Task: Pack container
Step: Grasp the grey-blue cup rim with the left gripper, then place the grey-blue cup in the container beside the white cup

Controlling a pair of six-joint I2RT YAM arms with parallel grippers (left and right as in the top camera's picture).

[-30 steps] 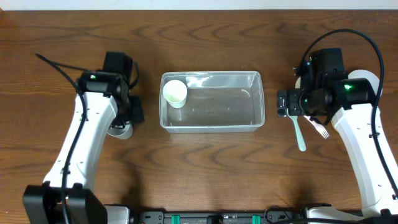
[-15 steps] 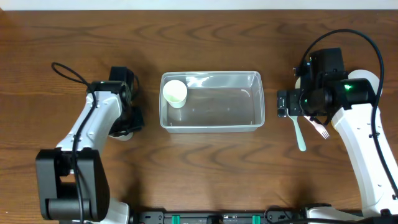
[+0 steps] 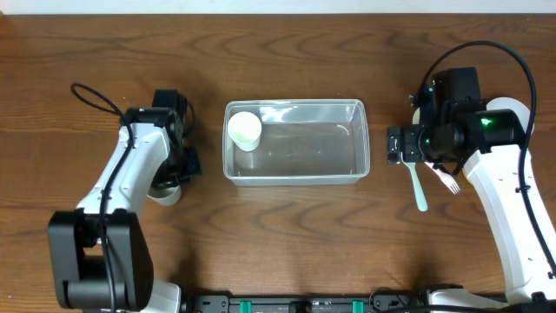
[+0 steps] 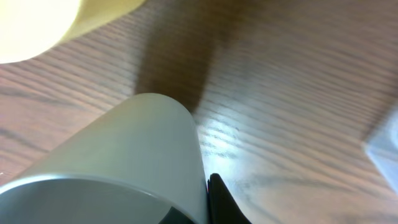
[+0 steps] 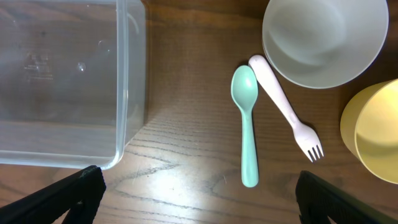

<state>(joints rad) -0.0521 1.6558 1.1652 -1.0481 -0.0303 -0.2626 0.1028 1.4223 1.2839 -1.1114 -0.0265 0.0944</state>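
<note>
Clear tub at mid-table, one arm's tool to each side of it.

The brown wooden table (image 3: pixel 287 235) carries the container (image 3: pixel 295 103), a clear rectangular plastic tub with rounded corners. It stands upright between the two arms, with a pale round cup (image 3: pixel 245 130) upright in its far corner on the left arm's side. The left tool (image 3: pixel 176 174) sits just beside the container, over a grey plastic cup (image 4: pixel 124 168). One black finger (image 4: pixel 217 199) lies against the cup's wall, but I cannot tell whether the tool is clamped. The right tool (image 5: pixel 198 180) hangs near the container's opposite end, fingers wide apart and holding nothing. On that same side, beyond the container, lie a white round bowl (image 5: pixel 320 40), a yellow bowl (image 5: pixel 373 130), a teal plastic spoon (image 5: pixel 247 134) and a pale pink plastic fork (image 5: pixel 286 106).
</note>
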